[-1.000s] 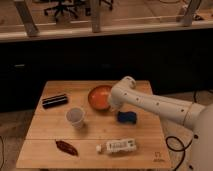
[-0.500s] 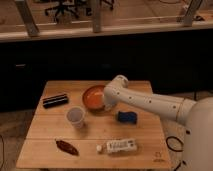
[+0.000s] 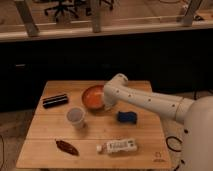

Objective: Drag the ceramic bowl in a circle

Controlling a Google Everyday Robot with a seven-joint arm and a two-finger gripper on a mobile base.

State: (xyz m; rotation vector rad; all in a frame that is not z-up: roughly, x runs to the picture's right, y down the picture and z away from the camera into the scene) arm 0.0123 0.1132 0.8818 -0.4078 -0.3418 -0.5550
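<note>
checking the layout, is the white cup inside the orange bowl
No, the cup stands beside the bowl, with the hand at the bowl's rim.

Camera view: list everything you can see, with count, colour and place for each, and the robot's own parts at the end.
table: one, light wood, centre of the view
ceramic bowl: one, orange, back middle of the table
cup: one, white, upright, front-left of the bowl
flat bar: one, black, back left of the table
blue object: one, blue, right of the cup, just in front of the arm
bottle: one, white, lying on its side near the front edge
small object: one, reddish-brown, front left
office chair: at least one, dark, far background
arm: one, white, reaching in from the right
pincer: one, shut, at the bowl's right rim; whether it grips the rim is hidden
</note>
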